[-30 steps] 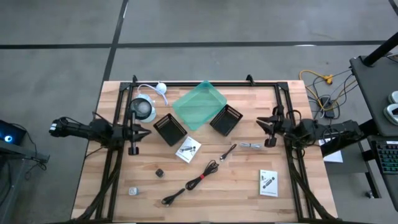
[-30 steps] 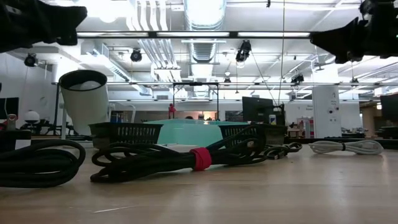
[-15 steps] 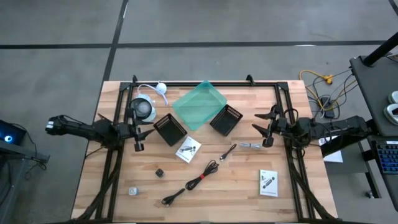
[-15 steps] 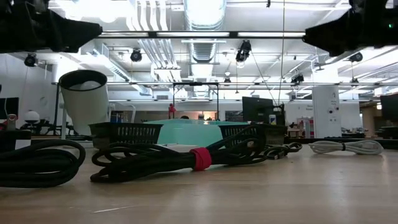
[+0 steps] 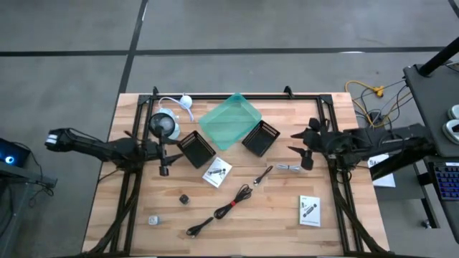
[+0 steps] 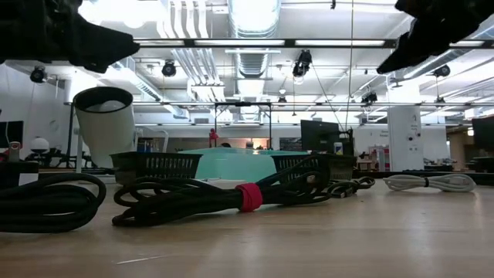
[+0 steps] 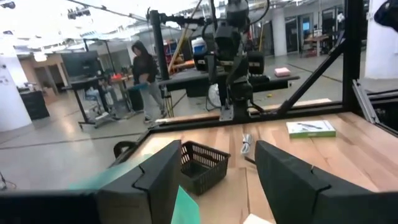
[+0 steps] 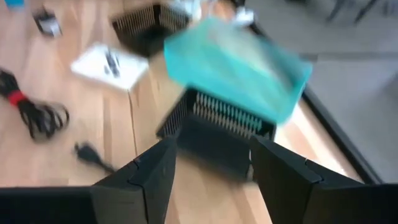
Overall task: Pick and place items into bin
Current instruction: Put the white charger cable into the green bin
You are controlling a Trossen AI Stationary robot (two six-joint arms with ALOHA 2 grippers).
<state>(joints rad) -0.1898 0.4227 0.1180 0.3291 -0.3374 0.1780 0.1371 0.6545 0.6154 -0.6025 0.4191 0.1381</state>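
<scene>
A teal bin (image 5: 231, 120) sat at upper centre between two black baskets (image 5: 196, 149). The black cable with red tie (image 5: 228, 208) lay lower centre, apart from both. The left gripper (image 5: 163, 159) and right gripper (image 5: 301, 150) hung open, empty.

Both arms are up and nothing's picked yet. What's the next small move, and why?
Probably lower the right gripper toward the bundled white cable just beside it: its jaws stand open and empty, and that is the nearest item, lying clear of the black basket.
</scene>
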